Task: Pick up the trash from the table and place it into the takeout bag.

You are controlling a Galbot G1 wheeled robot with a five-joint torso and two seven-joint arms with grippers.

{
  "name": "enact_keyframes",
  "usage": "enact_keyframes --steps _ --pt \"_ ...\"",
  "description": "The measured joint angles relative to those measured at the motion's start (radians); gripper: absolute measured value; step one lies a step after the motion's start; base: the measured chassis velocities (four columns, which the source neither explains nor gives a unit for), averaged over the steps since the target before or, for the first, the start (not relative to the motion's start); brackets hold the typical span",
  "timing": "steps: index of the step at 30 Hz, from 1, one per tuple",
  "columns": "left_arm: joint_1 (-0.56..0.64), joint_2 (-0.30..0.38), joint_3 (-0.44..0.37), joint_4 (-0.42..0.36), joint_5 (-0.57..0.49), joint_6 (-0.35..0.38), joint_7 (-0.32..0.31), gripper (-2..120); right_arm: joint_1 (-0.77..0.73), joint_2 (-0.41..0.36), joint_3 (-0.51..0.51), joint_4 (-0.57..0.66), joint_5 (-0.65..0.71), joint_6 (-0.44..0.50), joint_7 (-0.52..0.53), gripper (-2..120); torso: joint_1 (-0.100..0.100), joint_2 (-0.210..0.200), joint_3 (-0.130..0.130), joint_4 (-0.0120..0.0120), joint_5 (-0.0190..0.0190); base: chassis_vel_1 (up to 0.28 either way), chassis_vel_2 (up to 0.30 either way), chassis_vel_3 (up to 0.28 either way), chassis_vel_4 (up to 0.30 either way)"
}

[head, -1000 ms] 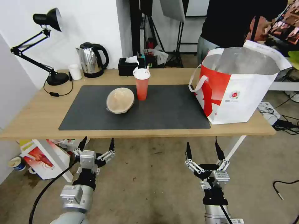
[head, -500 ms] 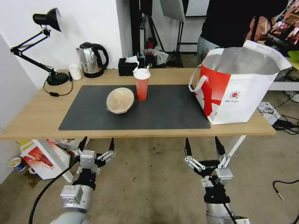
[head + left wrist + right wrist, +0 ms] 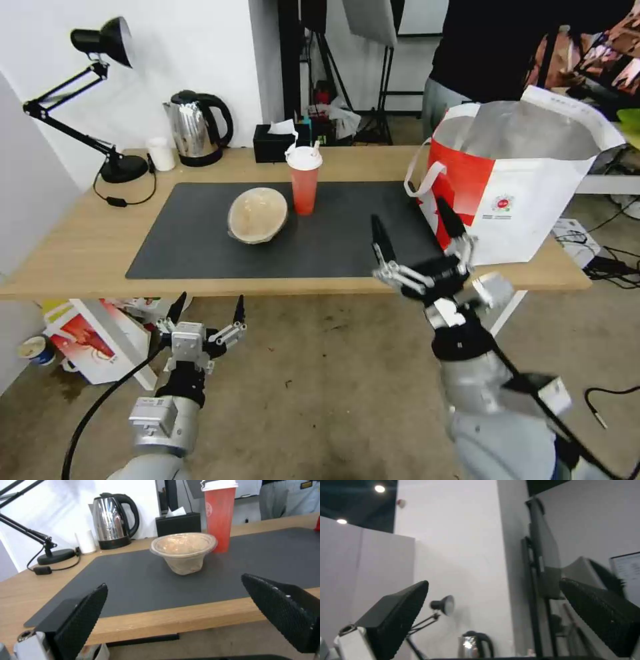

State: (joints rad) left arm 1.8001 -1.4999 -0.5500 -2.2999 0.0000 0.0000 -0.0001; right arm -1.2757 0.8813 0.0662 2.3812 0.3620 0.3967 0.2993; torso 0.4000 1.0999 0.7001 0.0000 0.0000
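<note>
Our right claw (image 3: 419, 235) has risen to the desk's (image 3: 80, 253) front edge, prongs apart and empty, reaching, we judge, for the cup (image 3: 304, 179) or bowl (image 3: 257, 215) mid-desk, left claw (image 3: 207, 310) parked apart below.

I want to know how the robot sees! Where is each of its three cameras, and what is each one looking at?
Head view: from the robot's head, looking down at the table, takeout bag, both arms; right gripper raised, left gripper low.
Left wrist view: just in front of the table edge, facing the beige bowl and red cup between open jaws.
Right wrist view: tilted up at the wall, between open jaws.
Shared: kettle and lamp in all three.
</note>
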Motion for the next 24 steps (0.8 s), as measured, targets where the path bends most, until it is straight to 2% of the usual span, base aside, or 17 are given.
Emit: enact_keyframes --steps 4,8,9,11,12,13,16,17,20,21,22,24 --pt "0.000 0.000 0.000 0.000 0.000 0.000 0.000 100 0.074 -0.023 -0.013 0.000 0.101 -0.047 -0.043 100 0.000 0.000 0.000 -0.0001 0.0000 0.000 0.000 0.000 0.000" --pt "0.000 0.000 0.000 0.000 0.000 0.000 0.000 100 0.248 -0.069 -0.026 -0.041 0.312 -0.135 -0.151 100 0.000 0.000 0.000 0.0001 0.0001 0.000 0.000 0.000 0.000" --pt "0.000 0.000 0.000 0.000 0.000 0.000 0.000 100 0.248 -0.069 -0.026 -0.041 0.312 -0.135 -0.151 100 0.000 0.000 0.000 0.0001 0.0001 0.000 0.000 0.000 0.000" --pt "0.000 0.000 0.000 0.000 0.000 0.000 0.000 100 0.352 -0.090 -0.047 -0.079 0.428 -0.224 -0.189 100 0.000 0.000 0.000 0.0001 -0.0002 0.000 0.000 0.000 0.000" --pt "0.000 0.000 0.000 0.000 0.000 0.000 0.000 100 0.393 -0.099 -0.061 -0.093 0.471 -0.283 -0.189 100 0.000 0.000 0.000 0.0000 0.0000 0.000 0.000 0.000 0.000" --pt "0.000 0.000 0.000 0.000 0.000 0.000 0.000 100 0.393 -0.099 -0.061 -0.093 0.471 -0.283 -0.189 100 0.000 0.000 0.000 0.0000 0.0000 0.000 0.000 0.000 0.000" --pt "0.000 0.000 0.000 0.000 0.000 0.000 0.000 100 0.470 -0.112 -0.094 -0.113 0.548 -0.432 -0.164 100 0.000 0.000 0.000 0.0000 0.0002 0.000 0.000 0.000 0.000" --pt "0.000 0.000 0.000 0.000 0.000 0.000 0.000 100 0.470 -0.112 -0.094 -0.113 0.548 -0.432 -0.164 100 0.000 0.000 0.000 0.0000 0.0002 0.000 0.000 0.000 0.000" --pt "0.000 0.000 0.000 0.000 0.000 0.000 0.000 100 0.550 -0.109 -0.115 -0.141 0.600 -0.586 -0.121 100 0.000 0.000 0.000 -0.0001 0.0000 0.000 0.000 0.000 0.000" --pt "0.000 0.000 0.000 0.000 0.000 0.000 0.000 100 0.575 -0.106 -0.121 -0.149 0.606 -0.625 -0.104 100 0.000 0.000 0.000 0.0000 0.0000 0.000 0.000 0.000 0.000" --pt "0.000 0.000 0.000 0.000 0.000 0.000 0.000 100 0.575 -0.106 -0.121 -0.149 0.606 -0.625 -0.104 100 0.000 0.000 0.000 0.0000 0.0000 0.000 0.000 0.000 0.000" --pt "0.000 0.000 0.000 0.000 0.000 0.000 0.000 100 0.617 -0.102 -0.125 -0.159 0.622 -0.720 -0.074 100 0.000 0.000 0.000 0.0001 -0.0001 0.000 0.000 0.000 0.000"
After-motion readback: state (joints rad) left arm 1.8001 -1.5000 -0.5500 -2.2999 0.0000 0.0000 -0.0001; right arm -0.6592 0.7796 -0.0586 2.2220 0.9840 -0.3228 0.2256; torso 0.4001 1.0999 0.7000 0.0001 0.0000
